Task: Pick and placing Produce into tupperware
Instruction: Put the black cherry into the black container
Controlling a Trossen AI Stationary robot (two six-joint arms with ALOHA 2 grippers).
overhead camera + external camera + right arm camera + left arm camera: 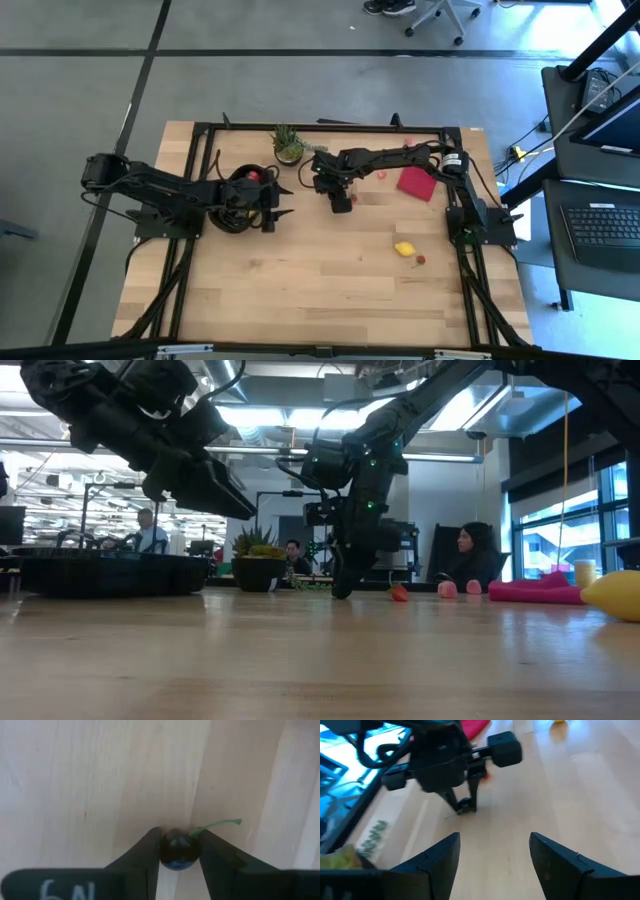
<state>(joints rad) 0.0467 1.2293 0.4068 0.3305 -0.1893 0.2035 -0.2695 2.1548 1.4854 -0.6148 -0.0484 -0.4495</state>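
Dark berry [179,851] with green stem on desk [330,280], between potted plant [288,145] and red square [416,183], pinched between jaws of right gripper [341,203]. Tupperware [238,196] on plant's far side from berry. Left gripper [492,857] beside tupperware, jaws wide, empty. Risk: round glossy berry could squirt out on lift; grip is only at tips.
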